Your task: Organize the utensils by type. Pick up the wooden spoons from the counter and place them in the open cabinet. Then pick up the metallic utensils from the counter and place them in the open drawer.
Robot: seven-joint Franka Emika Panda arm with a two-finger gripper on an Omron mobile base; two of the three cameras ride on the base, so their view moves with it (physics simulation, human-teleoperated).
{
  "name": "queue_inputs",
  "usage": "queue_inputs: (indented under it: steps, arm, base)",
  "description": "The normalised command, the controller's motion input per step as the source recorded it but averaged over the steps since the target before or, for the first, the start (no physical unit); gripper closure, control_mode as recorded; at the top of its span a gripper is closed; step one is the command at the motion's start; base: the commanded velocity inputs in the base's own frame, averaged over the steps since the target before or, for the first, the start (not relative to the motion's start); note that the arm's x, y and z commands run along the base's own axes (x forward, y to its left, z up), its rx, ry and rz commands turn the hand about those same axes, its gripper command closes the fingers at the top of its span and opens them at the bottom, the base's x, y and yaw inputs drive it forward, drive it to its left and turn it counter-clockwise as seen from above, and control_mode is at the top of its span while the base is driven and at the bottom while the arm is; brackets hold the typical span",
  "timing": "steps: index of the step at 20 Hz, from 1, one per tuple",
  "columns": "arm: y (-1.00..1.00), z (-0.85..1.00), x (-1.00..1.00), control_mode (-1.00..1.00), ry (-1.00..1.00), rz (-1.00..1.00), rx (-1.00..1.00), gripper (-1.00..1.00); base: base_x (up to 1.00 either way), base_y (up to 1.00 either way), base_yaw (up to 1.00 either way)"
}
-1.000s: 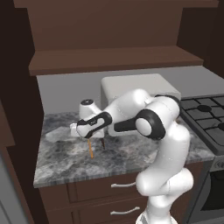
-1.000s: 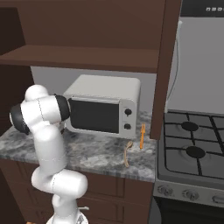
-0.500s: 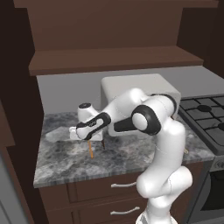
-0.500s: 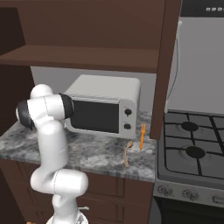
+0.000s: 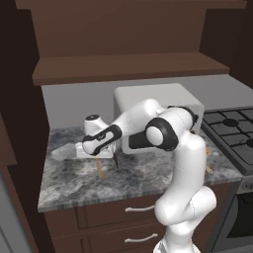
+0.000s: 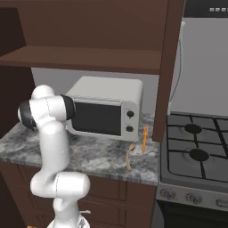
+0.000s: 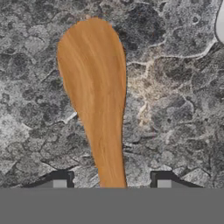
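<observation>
While unlabelled: wooden spoon between end effector fingertips

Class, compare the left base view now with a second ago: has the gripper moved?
Yes. The gripper has sunk toward the counter and slid away from the microwave, straddling the orange-tan wooden spoon.

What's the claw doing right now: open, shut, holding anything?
Claw: fingers straddle the orange-tan wooden spoon on the counter; gaps show on both sides, so open, not yet gripping.
</observation>
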Motion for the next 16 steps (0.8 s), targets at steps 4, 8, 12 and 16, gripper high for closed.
queue_inputs:
  steps: [4, 8, 12, 16]
  arm:
    - [0.0, 0.02, -0.01, -1.0, 0.04, 0.01, 0.0, 1.0]
    - [-0.01, 0.35, -0.13, -1.0, 0.0, 0.01, 0.05, 1.0]
    - [0.0, 0.52, -0.18, -1.0, 0.0, 0.0, 0.02, 1.0]
    - [-0.02, 0.57, -0.22, -1.0, 0.0, 0.04, 0.0, 1.0]
  base:
    - [0.0, 0.0, 0.0]
    - [0.0, 0.0, 0.0]
    - [0.0, 0.0, 0.0]
    - [0.0, 0.0, 0.0]
